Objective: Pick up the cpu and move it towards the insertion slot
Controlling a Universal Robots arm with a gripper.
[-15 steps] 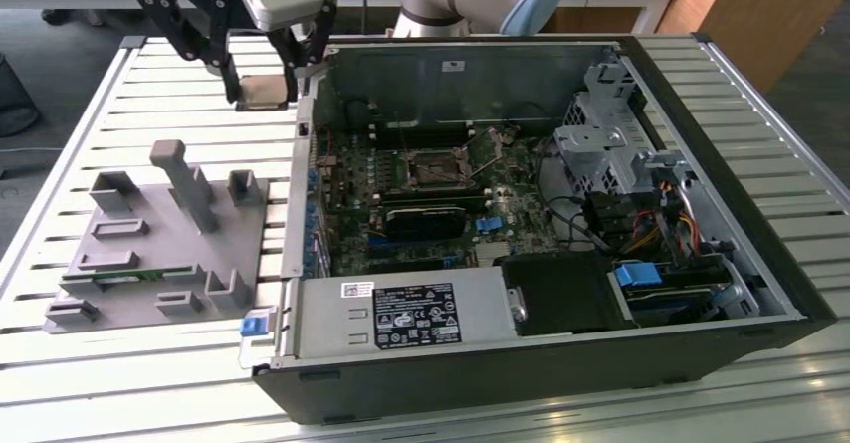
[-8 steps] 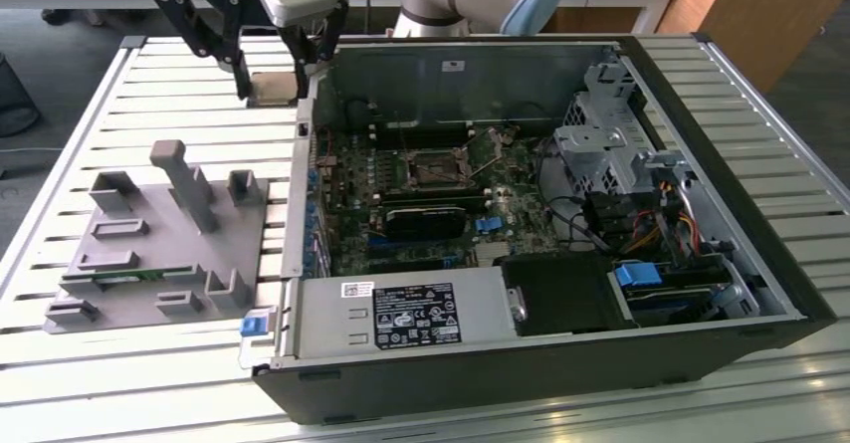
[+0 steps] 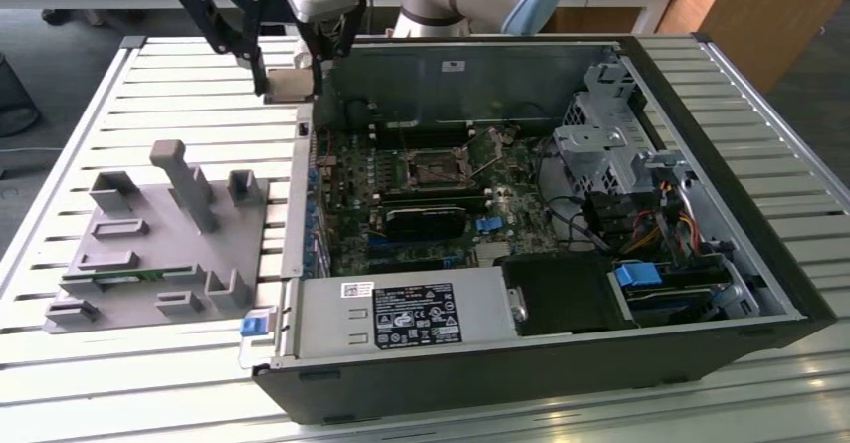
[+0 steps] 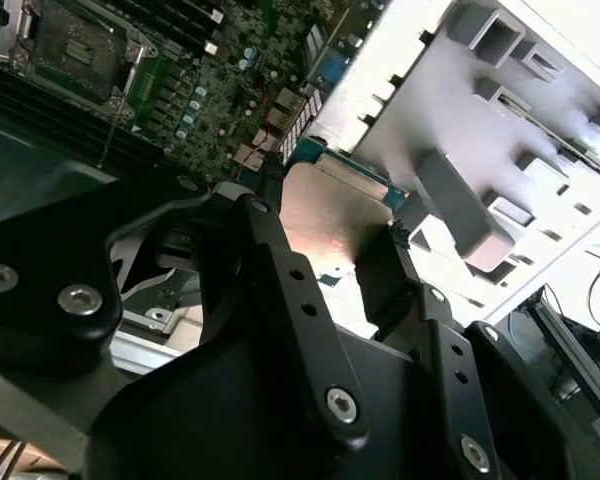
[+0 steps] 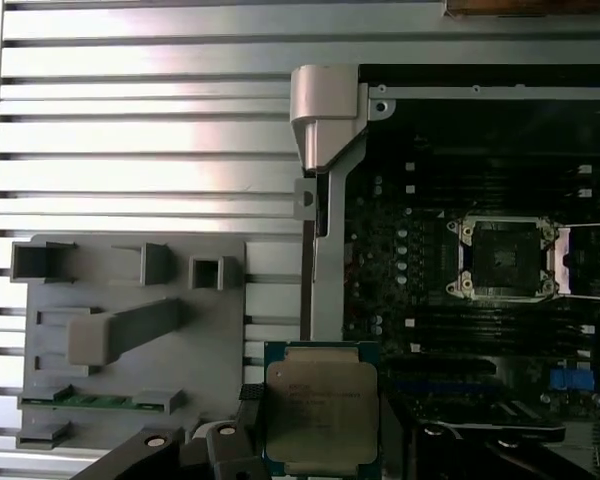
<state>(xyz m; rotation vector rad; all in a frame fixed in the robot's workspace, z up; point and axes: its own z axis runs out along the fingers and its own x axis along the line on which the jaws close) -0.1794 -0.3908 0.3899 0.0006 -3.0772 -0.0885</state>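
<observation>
While clamped in the pincer (image 5: 320, 425), cpu (image 5: 322, 405) between its fingers.

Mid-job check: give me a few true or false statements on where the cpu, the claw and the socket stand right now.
1. The claw is shut on the cpu. True.
2. The cpu already sits in the insertion slot. False: it is held in the air, apart from the slot.
3. The insertion slot is open, showing a dark centre. True.
4. The grey fixture lies inside the computer case. False: it lies on the slatted table beside the case.
</observation>
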